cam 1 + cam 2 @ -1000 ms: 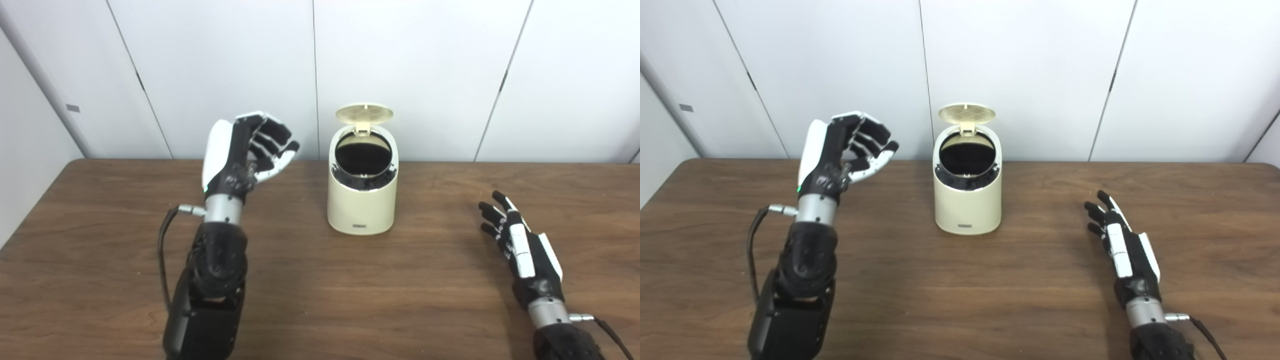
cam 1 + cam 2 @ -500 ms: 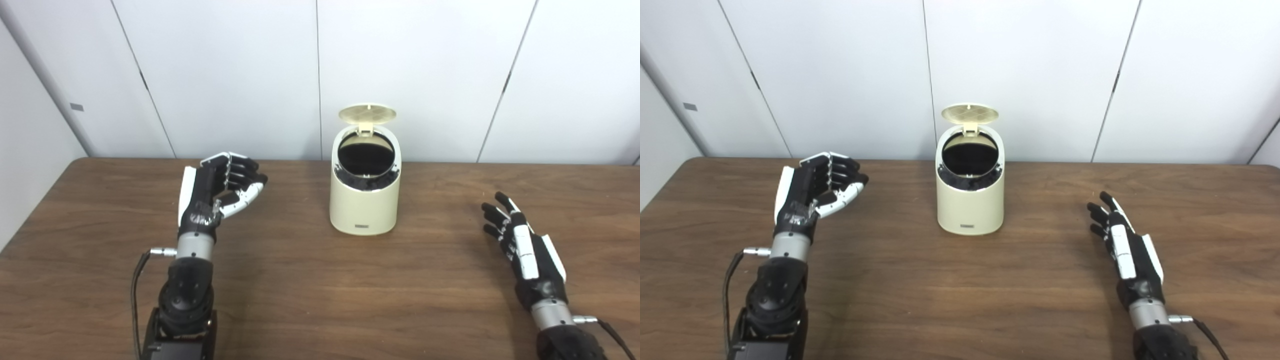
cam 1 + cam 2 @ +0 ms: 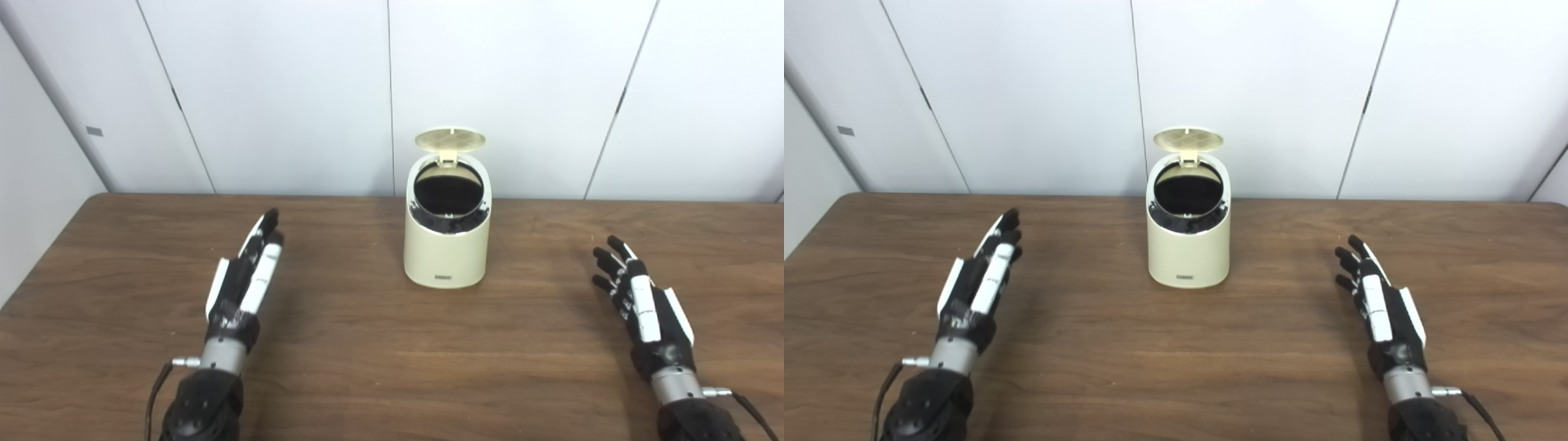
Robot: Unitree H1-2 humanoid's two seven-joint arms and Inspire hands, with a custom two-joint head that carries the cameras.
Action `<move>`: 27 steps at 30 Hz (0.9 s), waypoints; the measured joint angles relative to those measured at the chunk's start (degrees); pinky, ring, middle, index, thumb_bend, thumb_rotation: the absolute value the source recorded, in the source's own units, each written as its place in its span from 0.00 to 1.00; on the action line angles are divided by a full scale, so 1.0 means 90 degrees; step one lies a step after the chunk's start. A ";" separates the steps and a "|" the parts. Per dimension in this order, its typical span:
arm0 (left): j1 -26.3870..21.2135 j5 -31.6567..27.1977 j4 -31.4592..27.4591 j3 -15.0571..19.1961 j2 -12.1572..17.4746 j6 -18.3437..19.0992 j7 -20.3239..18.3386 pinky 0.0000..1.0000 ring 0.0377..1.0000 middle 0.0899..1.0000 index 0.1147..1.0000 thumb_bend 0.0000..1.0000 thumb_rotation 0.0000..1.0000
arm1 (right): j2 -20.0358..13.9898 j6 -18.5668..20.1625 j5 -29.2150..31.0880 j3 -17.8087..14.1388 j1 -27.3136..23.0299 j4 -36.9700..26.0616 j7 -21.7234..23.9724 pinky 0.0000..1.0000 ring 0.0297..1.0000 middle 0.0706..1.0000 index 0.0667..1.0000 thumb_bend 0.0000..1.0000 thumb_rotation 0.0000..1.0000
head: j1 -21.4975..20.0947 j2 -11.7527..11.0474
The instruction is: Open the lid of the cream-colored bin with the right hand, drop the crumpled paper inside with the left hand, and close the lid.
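Near the front edge of the desk [image 3: 380, 367], the left robot hand [image 3: 242, 285] and the right robot hand [image 3: 643, 303] both lie low with fingers spread, holding nothing, with lots of bare wood between them. Farther back, by the far edge, the cream-colored bin [image 3: 447, 245] stands with its lid [image 3: 450, 139] up. No crumpled paper shows, so it may be inside, and closing the lid looks like the only job left.

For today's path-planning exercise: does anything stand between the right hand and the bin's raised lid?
Nothing visible does. Only bare table lies between the open right hand and the cream-colored bin, whose lid stands open.
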 measured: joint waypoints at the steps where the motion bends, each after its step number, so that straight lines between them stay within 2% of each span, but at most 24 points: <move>1: 0.0056 -0.0028 0.0041 0.0005 -0.0003 -0.0123 0.0000 1.00 1.00 1.00 1.00 0.54 1.00 | -0.0001 -0.0008 0.0002 -0.0002 0.0000 0.0000 0.0000 0.93 0.96 0.92 0.94 0.55 1.00 | 0.0000 0.0000; 4: 0.0163 -0.0174 0.0091 0.0042 -0.0037 -0.0402 0.0021 1.00 1.00 1.00 1.00 0.55 1.00 | -0.0008 -0.0024 -0.0001 0.0000 0.0000 -0.0001 0.0003 0.94 0.99 0.96 0.96 0.57 1.00 | 0.0000 0.0019; 8: 0.0173 -0.0196 0.0160 0.0038 -0.0068 -0.0412 0.0058 1.00 1.00 1.00 1.00 0.55 1.00 | -0.0034 -0.0099 0.0032 -0.0002 0.0000 0.0029 0.0084 0.97 1.00 1.00 1.00 0.60 1.00 | -0.0010 0.0029; 18: 0.0186 -0.0173 0.0404 -0.0002 -0.0038 -0.0456 0.0077 1.00 1.00 1.00 1.00 0.49 1.00 | -0.0110 -0.0162 0.0255 -0.0132 -0.0152 0.0258 0.0310 1.00 1.00 1.00 1.00 0.68 1.00 | -0.0088 0.0088; 23: 0.0198 -0.0157 0.0544 0.0000 -0.0044 -0.0614 0.0148 1.00 1.00 1.00 1.00 0.52 1.00 | -0.0198 -0.0086 0.0266 -0.0143 -0.0286 0.0254 0.0340 1.00 1.00 1.00 1.00 0.63 1.00 | -0.0137 0.0117; 27: 0.0204 -0.0138 0.0664 -0.0035 -0.0044 -0.0649 0.0149 1.00 1.00 1.00 1.00 0.51 1.00 | -0.0274 -0.0022 0.0212 -0.0143 -0.0559 0.0222 0.0340 1.00 1.00 1.00 0.99 0.65 1.00 | -0.0176 0.0137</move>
